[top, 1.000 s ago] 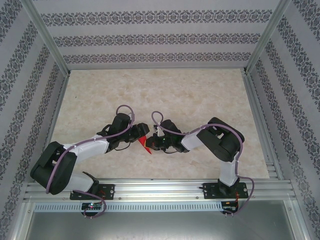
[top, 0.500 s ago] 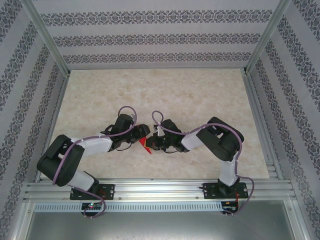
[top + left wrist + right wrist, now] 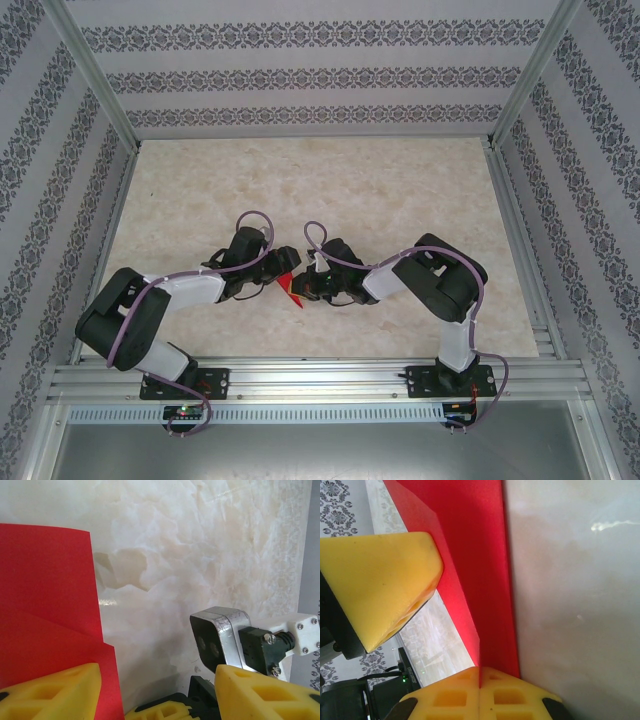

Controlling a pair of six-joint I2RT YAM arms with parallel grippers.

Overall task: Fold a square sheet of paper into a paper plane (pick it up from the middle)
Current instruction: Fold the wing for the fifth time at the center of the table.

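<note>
My right fingers (image 3: 479,695) clamp the folded red paper (image 3: 480,555) near the counter's (image 3: 400,180) middle — left fingers (image 3: 283,267) spread, gripping nothing.

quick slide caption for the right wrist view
Right pincer shut on the edge of a folded red paper, pale marbled tabletop behind.

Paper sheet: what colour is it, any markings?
Plain bright red paper sheet, no markings seen; shows best in the right wrist view.
</note>
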